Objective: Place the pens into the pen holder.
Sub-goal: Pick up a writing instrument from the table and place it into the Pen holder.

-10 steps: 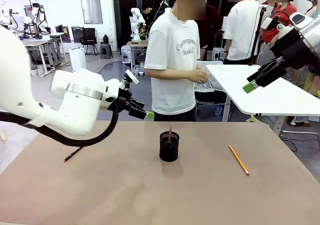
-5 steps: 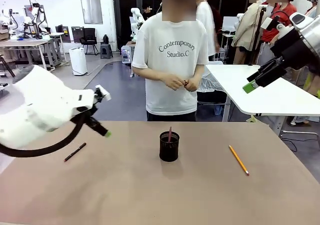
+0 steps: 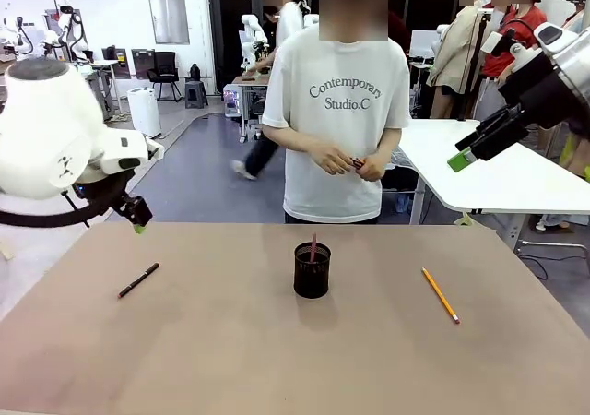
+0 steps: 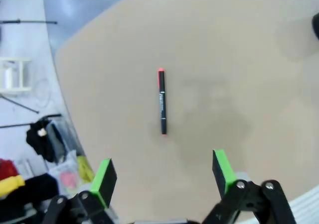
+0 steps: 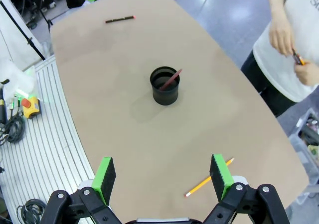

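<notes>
Now the left hand [image 4: 163,173], fingers spread wide, is hovering near the tabletop's [image 3: 230,360] left edge. The black pen with a red end [image 4: 162,102] is lying just ahead of it, long axis crossing the line between the pads. The right hand [image 3: 468,153], also spread, is hanging high above the yellow pencil [image 3: 440,294]. The reddish-brown pen [image 3: 313,248] is standing in the mesh pen holder [image 3: 312,272]. The person's shirt [image 3: 341,148] is showing "Contemporary Studio.C".

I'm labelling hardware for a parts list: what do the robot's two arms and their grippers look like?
Both arms, the left arm and the right arm, have white, rounded, glossy shells. A black cable loops under the left one. The left gripper and the right gripper are black, with bolted linkages and two fingers tipped with bright green pads.
</notes>
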